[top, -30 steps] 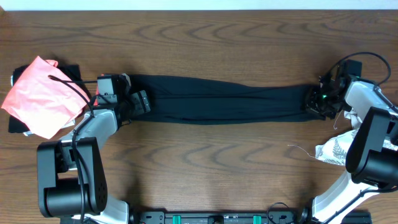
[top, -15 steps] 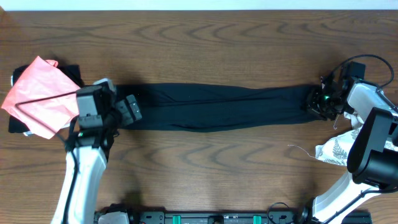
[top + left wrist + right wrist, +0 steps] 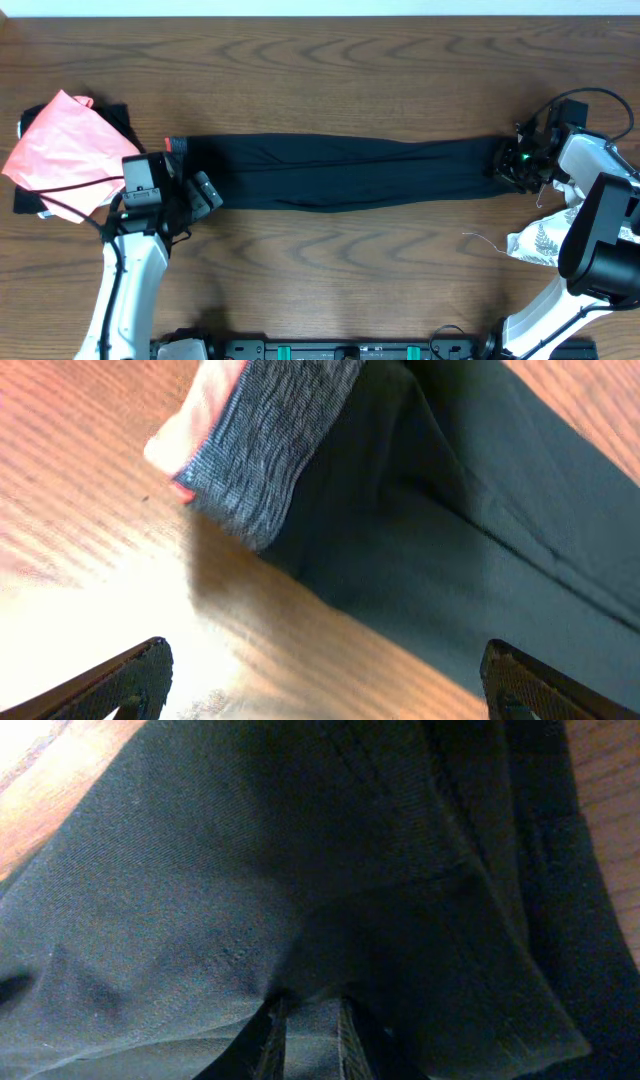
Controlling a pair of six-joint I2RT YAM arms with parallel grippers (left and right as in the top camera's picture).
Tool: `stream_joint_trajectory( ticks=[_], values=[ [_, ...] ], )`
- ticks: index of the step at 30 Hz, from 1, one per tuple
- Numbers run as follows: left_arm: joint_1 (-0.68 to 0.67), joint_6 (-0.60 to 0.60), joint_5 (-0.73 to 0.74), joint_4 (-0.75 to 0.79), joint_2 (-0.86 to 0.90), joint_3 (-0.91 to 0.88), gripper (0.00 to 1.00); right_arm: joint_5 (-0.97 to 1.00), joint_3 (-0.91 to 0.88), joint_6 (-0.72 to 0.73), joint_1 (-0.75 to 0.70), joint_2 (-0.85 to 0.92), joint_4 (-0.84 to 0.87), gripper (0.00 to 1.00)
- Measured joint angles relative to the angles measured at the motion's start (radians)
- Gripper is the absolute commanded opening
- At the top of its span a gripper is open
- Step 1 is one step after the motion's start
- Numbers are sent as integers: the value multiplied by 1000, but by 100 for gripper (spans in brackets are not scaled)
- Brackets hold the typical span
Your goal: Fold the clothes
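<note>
The black leggings (image 3: 350,170) lie stretched left to right across the table. Their grey waistband with a coral-red edge (image 3: 265,435) is at the left end (image 3: 178,145). My left gripper (image 3: 200,192) is open and empty, just off the leggings' lower left corner; its fingertips (image 3: 325,680) frame bare wood and the cloth's edge. My right gripper (image 3: 505,165) is part open on the leggings' right end, with black cloth (image 3: 300,900) between its fingers (image 3: 310,1040). A coral-pink cloth (image 3: 65,150) lies at the far left. A white leaf-print cloth (image 3: 540,240) lies at the right.
A dark garment (image 3: 30,195) lies under the coral-pink cloth. The left arm's cable crosses the pink cloth. The table's far edge (image 3: 320,14) runs along the top of the overhead view.
My left gripper let go of the waistband end and drew back toward the front left. The waistband now lies flat on the table. The right gripper has not moved.
</note>
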Motion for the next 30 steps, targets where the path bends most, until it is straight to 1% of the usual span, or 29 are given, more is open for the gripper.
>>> stream_joint_trajectory(
  ticks=[4,5,6,10,13,15,17,19,25,30],
  values=[
    [1,-9,0,74,58,-1,98,-3,0,0,0,0,0,19],
    [1,-11,0,92,74,-1,92,-3,0,0,-1,0,0,19],
    [1,-17,0,113,91,-2,83,-3,0,0,-2,0,0,19],
    [1,-31,17,220,140,-5,52,-5,-2,0,-4,0,1,19],
    [1,-33,59,340,150,-11,45,-7,-3,0,-5,0,3,18],
    [1,-43,88,436,150,-10,36,-8,-4,0,-5,0,4,18],
    [1,-55,100,494,150,-10,33,-8,-4,0,-5,-1,4,18],
    [1,-61,97,531,150,-10,32,-8,-4,0,-5,-1,4,18],
    [1,-90,29,539,151,-10,33,-8,-4,0,-5,-1,4,18],
    [1,-98,10,576,194,-10,34,-8,-5,0,-5,-1,4,18]
  ],
)
